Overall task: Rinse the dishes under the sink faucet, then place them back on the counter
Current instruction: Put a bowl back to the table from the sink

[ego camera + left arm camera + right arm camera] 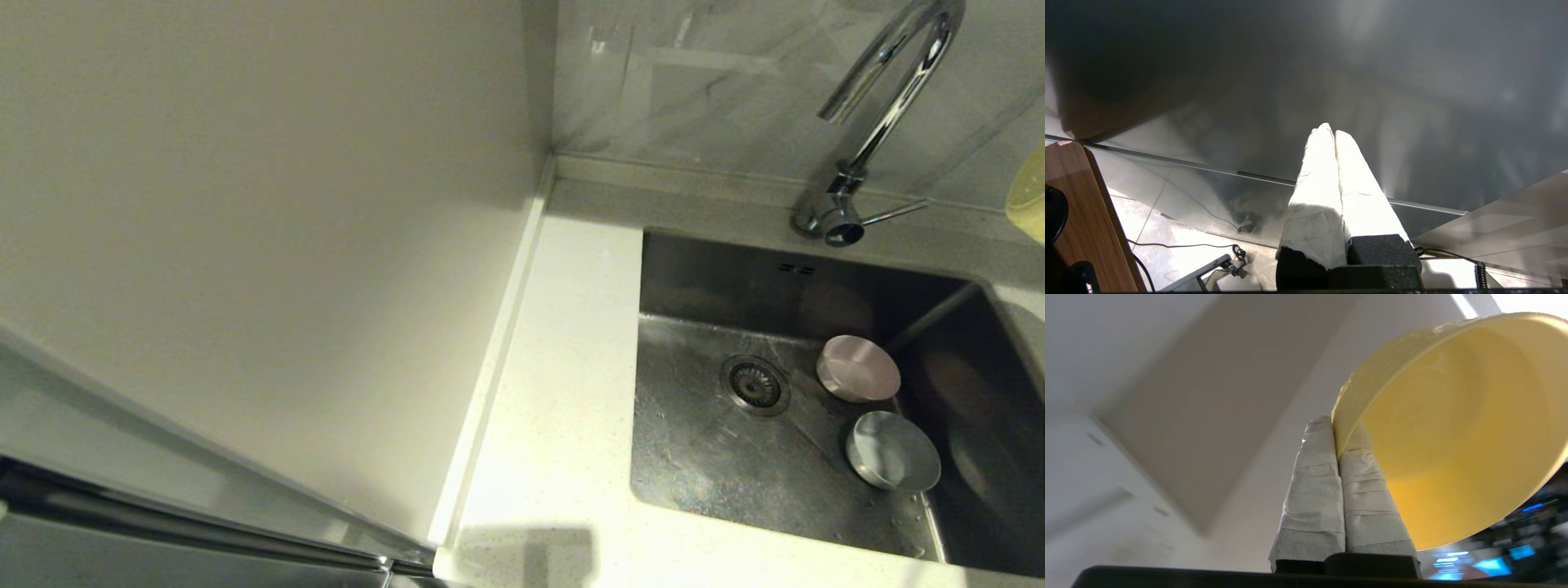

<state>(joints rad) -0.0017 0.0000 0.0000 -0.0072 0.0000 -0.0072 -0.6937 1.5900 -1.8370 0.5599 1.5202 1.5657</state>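
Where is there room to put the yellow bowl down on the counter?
The right claw pinches the yellow bowl by its rim. The white counter is bare between the side wall and the sink, from the back ledge to the front edge. Inside the sink, the right part is crowded: the pink bowl and the grey-blue bowl sit beside the drain.

A: Where is the right tool (1337, 437)?

B: Raised, its two tape-wrapped fingers (1312, 490) pressed together on the rim of the yellow bowl (1457, 433), one finger outside the wall and one inside. The bowl is tipped on its side, its hollow facing the wrist.

A: And the left tool (1334, 132)?

B: It holds nothing. Its white-wrapped fingers (1314, 192) lie flat against each other, tips touching. Neither arm shows in the head view.
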